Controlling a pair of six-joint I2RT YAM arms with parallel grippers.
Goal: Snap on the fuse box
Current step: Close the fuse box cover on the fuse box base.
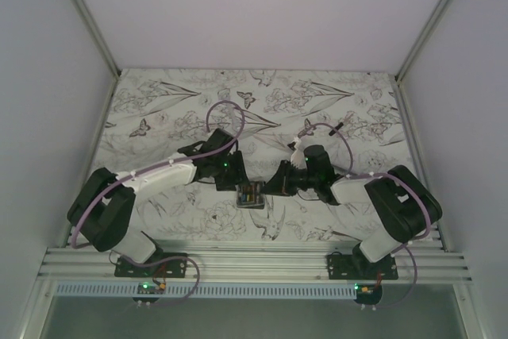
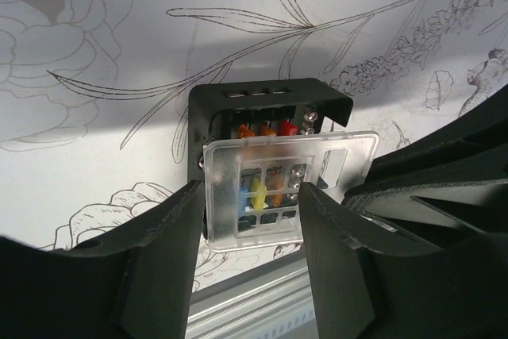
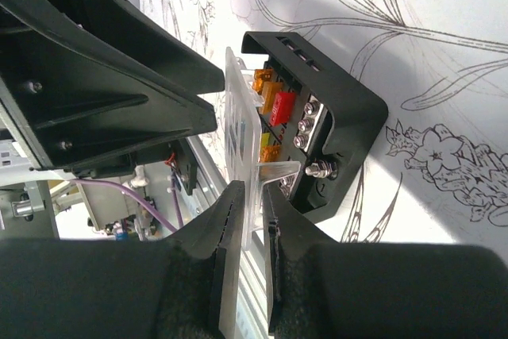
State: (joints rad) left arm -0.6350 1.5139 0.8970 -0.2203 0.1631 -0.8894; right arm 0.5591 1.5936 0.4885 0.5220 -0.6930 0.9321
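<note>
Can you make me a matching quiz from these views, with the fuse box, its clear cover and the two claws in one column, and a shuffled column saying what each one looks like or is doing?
Column one:
1. fuse box
2. clear cover
3. right claw
4. left claw

Column two:
A. fingers pinching a thin transparent edge
B. black, lying on the flowered surface
C. see-through, tilted, not yet snapped down
D. fingers apart, over the cover

Pairs: 1-B, 2-C, 3-A, 4-D
</note>
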